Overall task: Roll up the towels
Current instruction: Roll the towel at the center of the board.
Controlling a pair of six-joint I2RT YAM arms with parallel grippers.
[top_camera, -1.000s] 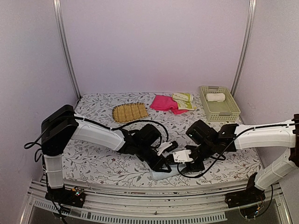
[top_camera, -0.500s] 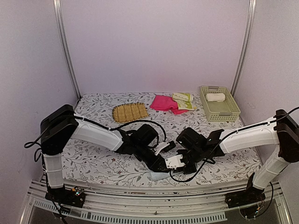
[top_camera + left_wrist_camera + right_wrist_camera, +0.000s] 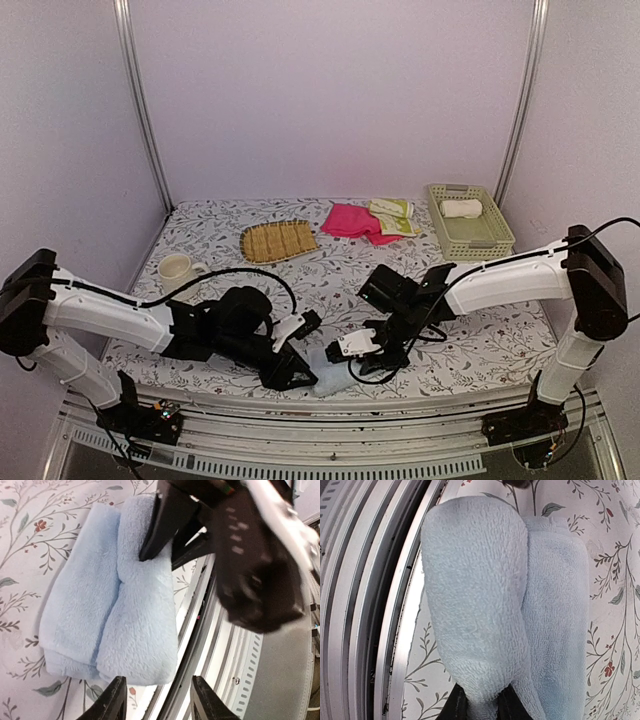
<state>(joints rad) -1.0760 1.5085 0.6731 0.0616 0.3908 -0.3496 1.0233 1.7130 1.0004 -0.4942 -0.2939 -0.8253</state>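
1. Right gripper (image 3: 481,706) was clamped on one end of the light blue towel (image 3: 475,595).
2. Left gripper (image 3: 157,700) sat with jaws apart at the towel's other end, gripping nothing.
3. Towel lay partly rolled at the near edge of the table (image 3: 480,345), beside the rail (image 3: 360,580).

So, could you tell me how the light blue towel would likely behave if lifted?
The light blue towel looks plush and soft, so it would probably droop. Its loose roll, pinched at one end by the right gripper, may unroll.
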